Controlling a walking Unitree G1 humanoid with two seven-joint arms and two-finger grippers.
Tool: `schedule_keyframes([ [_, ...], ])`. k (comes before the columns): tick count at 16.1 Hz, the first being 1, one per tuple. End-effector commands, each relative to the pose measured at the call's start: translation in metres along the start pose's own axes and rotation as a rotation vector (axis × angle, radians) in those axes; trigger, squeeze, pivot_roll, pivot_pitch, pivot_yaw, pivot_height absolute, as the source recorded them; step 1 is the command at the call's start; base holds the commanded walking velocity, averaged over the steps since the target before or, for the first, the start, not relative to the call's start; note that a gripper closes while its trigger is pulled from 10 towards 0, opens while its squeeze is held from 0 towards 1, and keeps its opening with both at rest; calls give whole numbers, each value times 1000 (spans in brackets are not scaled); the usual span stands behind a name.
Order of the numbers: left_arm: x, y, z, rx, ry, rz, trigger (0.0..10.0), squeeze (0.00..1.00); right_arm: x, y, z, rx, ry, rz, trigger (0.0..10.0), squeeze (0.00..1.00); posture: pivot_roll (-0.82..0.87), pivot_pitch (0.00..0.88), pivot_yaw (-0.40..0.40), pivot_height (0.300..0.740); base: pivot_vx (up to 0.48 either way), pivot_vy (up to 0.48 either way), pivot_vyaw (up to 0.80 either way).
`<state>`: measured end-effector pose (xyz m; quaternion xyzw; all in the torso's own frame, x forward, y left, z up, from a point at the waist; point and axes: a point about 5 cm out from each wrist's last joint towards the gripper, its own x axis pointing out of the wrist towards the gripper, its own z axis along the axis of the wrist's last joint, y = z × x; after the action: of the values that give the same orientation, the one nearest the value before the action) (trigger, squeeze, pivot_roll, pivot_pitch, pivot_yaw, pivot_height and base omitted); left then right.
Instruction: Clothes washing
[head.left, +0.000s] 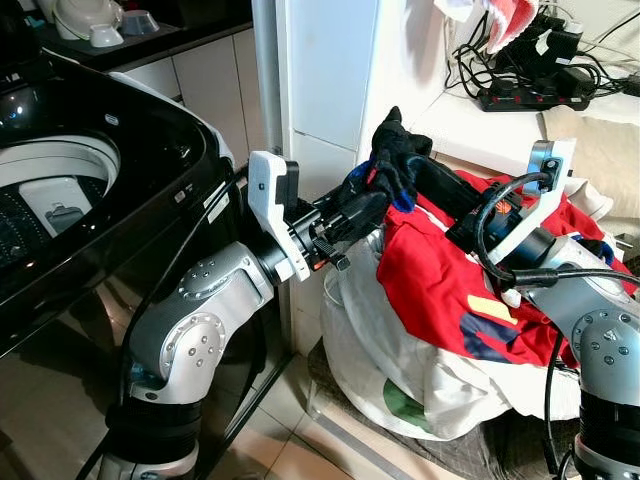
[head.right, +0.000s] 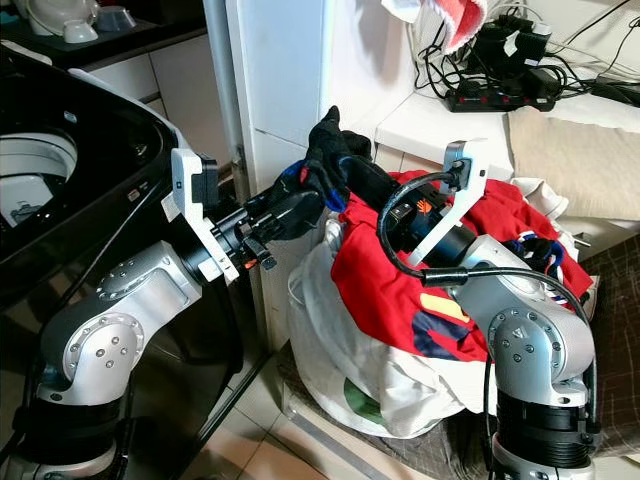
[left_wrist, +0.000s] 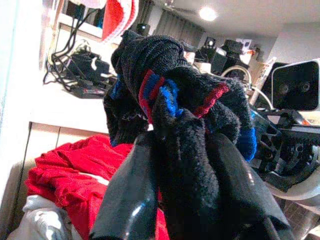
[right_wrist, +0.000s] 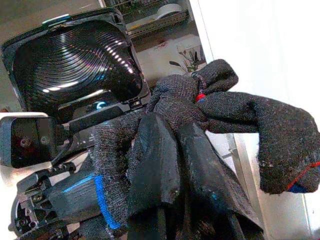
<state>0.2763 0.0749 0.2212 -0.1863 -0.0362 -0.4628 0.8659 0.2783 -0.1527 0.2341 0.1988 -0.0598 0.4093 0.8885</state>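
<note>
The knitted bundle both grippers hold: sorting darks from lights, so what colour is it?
Black knitted bundle, with red and blue stripes; clearest in the left wrist view.

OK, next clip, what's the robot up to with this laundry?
Both grippers are pinching one bundle of black knitted socks with red and blue stripes: the left gripper and the right gripper hold it above a white bag heaped with red clothes. The open black top-loading washing machine stands on the robot's left; the socks are not yet in it.
</note>
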Motion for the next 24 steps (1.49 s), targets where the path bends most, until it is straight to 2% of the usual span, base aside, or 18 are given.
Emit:
schedule_keyframes([
  [1, -2, 1, 0, -12, -11, 1, 0, 0, 0, 2, 2, -20, -6, 3, 0, 0, -39, 0, 16, 740, 0, 0, 0],
  [7, -3, 7, 3, 2, -31, 46, 0, 0, 0, 1, 0, -37, 9, -11, 0, 0, -38, 0, 16, 740, 0, 0, 0],
  [8, -4, 16, 12, 33, -74, 112, 0, 0, 1, -1, 0, -45, 5, -33, 10000, 1000, -38, 0, 15, 740, 0, 0, 0],
  [10, -6, 26, 24, 73, -117, 173, 0, 0, 2, 0, 1, -33, 6, -12, 10000, 1000, -31, 0, 12, 740, 0, 0, 0],
  [12, -12, 42, 47, 155, -172, 275, 0, 0, 4, 5, -1, -81, 46, 7, 10000, 1000, -28, 0, 10, 740, 0, 0, 0],
  [13, -18, 54, 62, 227, -195, 349, 0, 0, 5, 9, -3, -113, 75, 24, 10000, 0, -24, 0, 11, 740, 0, 0, 0],
  [14, -35, 82, 108, 476, -191, 578, 0, 0, 11, 18, -7, -184, 138, 72, 10000, 0, -20, 0, 11, 740, 0, 0, 0],
  [15, -42, 90, 125, 597, -167, 662, 0, 0, 13, 21, -8, -205, 152, 84, 10000, 0, -16, 0, 12, 740, 0, 0, 0],
  [17, -53, 106, 147, 781, -67, 798, 0, 0, 22, 23, -8, -238, 167, 68, 10000, 0, -13, 0, 15, 740, 0, 0, 0],
  [18, -61, 119, 154, 934, 96, 890, 0, 0, 29, 23, -10, -280, 204, 41, 10000, 0, -14, 0, 17, 740, 0, 0, 0],
  [19, -78, 135, 167, 1160, 313, 1026, 10000, 0, 37, 22, -14, -363, 272, -1, 10000, 0, -13, 0, 19, 740, 0, 0, 0],
  [20, -84, 141, 168, 1179, 381, 1043, 10000, 0, 39, 23, -16, -397, 300, 1, 10000, 0, -15, 0, 21, 740, 0, 0, 0],
  [21, -96, 155, 164, 1112, 515, 1052, 10000, 1000, 42, 30, -20, -453, 350, 44, 10000, 0, -19, 0, 26, 740, 0, 0, 0],
  [22, -102, 160, 161, 1102, 571, 1060, 10000, 1000, 43, 33, -22, -463, 359, 62, 10000, 0, -24, 0, 32, 740, 0, 0, 0],
  [24, -110, 166, 163, 1122, 619, 1101, 10000, 1000, 44, 38, -23, -464, 364, 83, 10000, 0, -24, 0, 32, 740, 0, 0, 0],
])
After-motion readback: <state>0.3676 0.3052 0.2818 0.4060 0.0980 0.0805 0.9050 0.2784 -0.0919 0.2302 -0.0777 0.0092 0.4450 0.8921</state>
